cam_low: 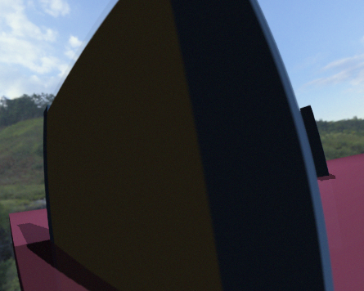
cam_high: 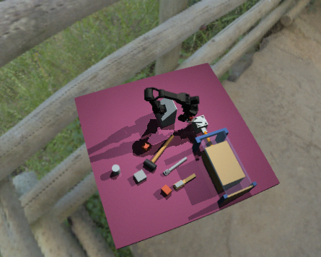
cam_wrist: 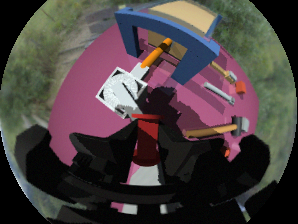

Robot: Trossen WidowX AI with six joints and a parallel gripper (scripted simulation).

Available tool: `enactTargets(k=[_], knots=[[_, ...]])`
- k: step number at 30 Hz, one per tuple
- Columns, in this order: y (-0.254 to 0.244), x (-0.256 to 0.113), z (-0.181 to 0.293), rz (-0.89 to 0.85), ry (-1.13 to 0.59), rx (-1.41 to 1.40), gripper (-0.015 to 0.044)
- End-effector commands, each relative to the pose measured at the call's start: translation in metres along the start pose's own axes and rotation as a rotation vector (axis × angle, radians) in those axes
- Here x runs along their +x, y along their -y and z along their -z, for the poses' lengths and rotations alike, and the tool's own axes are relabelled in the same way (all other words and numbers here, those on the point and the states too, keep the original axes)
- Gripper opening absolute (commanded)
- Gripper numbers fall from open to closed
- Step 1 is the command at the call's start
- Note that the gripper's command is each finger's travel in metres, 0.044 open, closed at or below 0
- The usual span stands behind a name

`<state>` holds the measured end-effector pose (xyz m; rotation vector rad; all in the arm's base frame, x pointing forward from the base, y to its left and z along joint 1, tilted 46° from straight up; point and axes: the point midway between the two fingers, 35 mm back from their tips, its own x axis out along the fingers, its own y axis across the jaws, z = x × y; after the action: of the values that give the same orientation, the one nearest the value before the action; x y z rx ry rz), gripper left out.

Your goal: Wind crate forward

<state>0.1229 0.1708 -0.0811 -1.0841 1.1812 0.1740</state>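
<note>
My gripper (cam_high: pixel 191 118) (cam_wrist: pixel 148 131) is shut on the red grip of the winch handle (cam_wrist: pixel 146 150). The handle's grey arm runs from the grip to the top of the white winch (cam_high: pixel 200 123) (cam_wrist: pixel 107 102); its key end and the round hole are not clearly seen. An orange strap (cam_high: pixel 208 138) (cam_wrist: pixel 156 54) runs from the winch through the blue frame (cam_high: pixel 221 132) (cam_wrist: pixel 131 40). The tan crate (cam_high: pixel 225 162) looks flat inside the clear-panelled cubby, its front a short gap behind the frame. In the exterior view, a large dark surface fills the middle.
A mallet (cam_high: pixel 164 149) (cam_wrist: pixel 212 131), a grey wrench (cam_high: pixel 177 166) (cam_wrist: pixel 219 92), a brush (cam_high: pixel 189 178) and an orange-red cube (cam_high: pixel 166 190) (cam_wrist: pixel 240 87) lie beside the cubby. A grey block (cam_high: pixel 140 176), a white cylinder (cam_high: pixel 115 170) and another orange block (cam_high: pixel 146 146) are farther left.
</note>
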Motion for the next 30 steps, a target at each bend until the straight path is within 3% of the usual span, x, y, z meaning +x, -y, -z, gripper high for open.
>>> enactTargets(k=[1, 30], knots=[[0.012, 0.006, -0.008, 0.035, 0.012, 0.017, 0.0], [0.03, 0.018, -0.036, 0.038, 0.013, 0.019, 0.0]])
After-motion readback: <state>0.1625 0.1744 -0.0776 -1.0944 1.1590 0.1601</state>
